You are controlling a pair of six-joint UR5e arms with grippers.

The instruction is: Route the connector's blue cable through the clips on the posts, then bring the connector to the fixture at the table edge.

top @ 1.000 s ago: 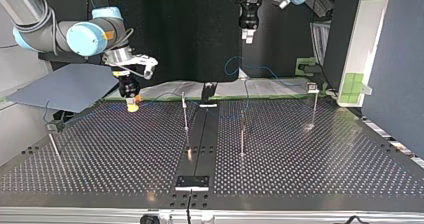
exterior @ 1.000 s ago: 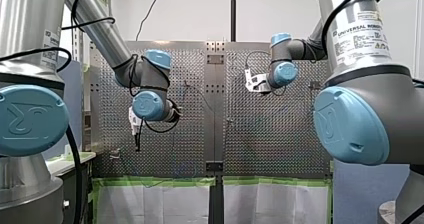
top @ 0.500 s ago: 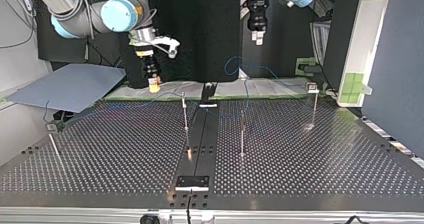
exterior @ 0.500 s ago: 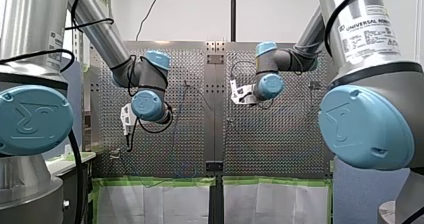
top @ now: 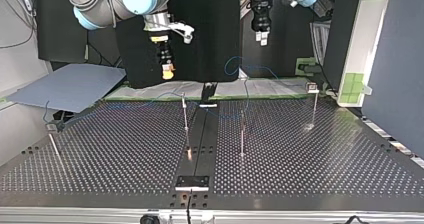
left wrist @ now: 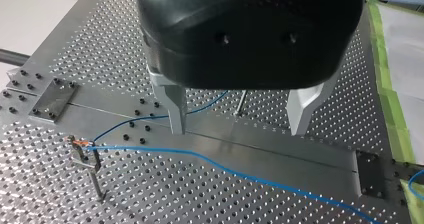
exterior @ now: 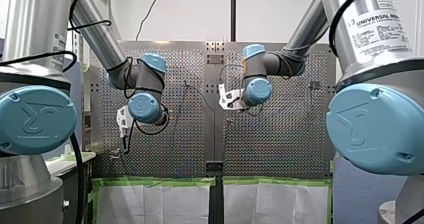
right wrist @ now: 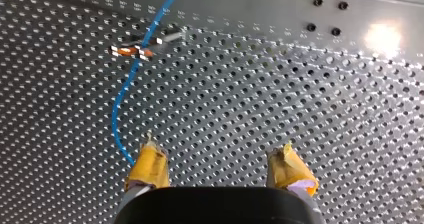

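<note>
Nearest in the top view, nothing shifted: thin metal posts (top: 242, 134) upright on the perforated steel table (top: 325, 159), thin blue cable (right wrist: 114, 118) draped loosely among them, seemingly caught in an orange-and-white clip (right wrist: 131, 50) on one. Farther back, up off the plate and swung toward the middle within the last second: my right arm's yellow-padded gripper (top: 168, 75). Beyond, lowered slightly: my left arm's black metal-fingered gripper (top: 260, 36). Probably repositioning for a fresh grasp, with routing unfinished. Both spread wide, empty, touching nothing. Connector not made out.
</note>
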